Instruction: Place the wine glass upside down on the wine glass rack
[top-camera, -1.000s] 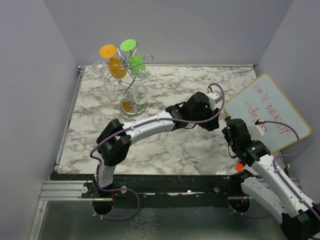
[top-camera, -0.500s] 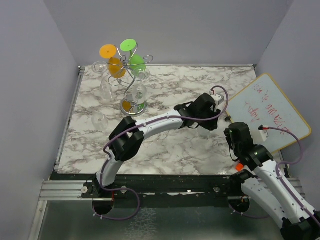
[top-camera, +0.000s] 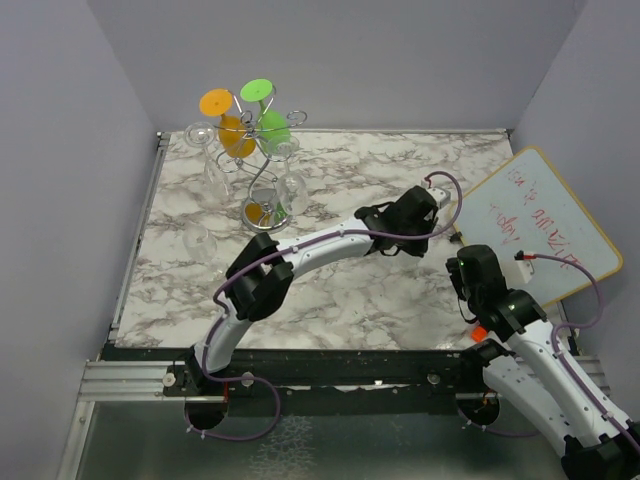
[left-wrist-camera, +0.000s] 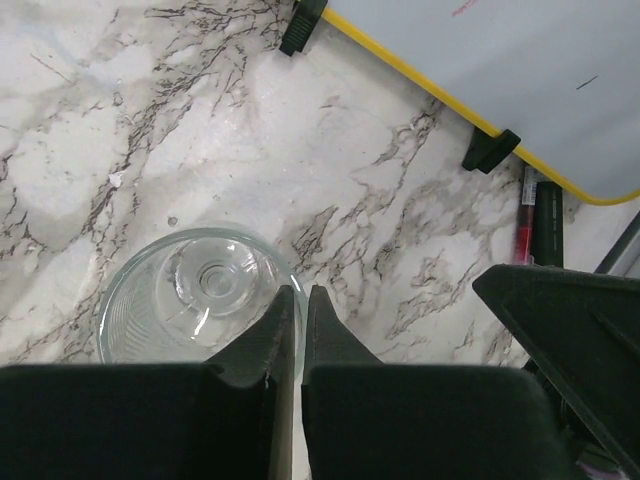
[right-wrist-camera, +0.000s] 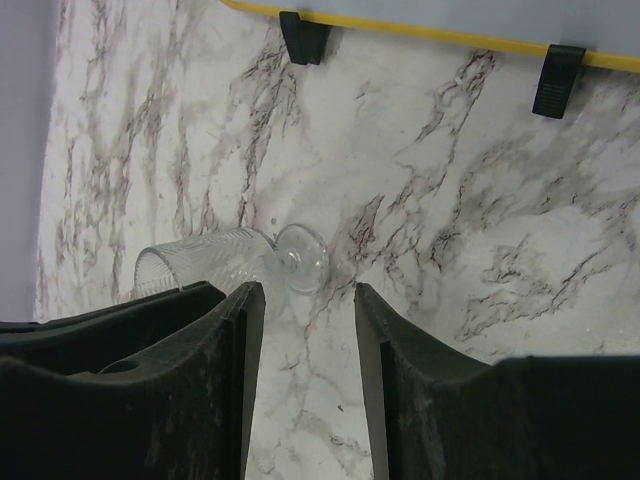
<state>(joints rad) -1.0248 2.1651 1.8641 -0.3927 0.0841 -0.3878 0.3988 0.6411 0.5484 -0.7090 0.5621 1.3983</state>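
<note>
Wine glass (left-wrist-camera: 200, 285) rim pinched in left fingers (left-wrist-camera: 268, 345), glass barely discernible overhead, right fingers (right-wrist-camera: 392, 340) parted, empty.

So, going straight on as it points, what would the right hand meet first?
Probably the wine glass, its foot just ahead of the right hand; depth is unclear, maybe the marble table.

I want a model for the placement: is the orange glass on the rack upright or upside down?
Upside down: the orange glass hangs on the wine glass rack with its round foot uppermost and its bowl below.
</note>
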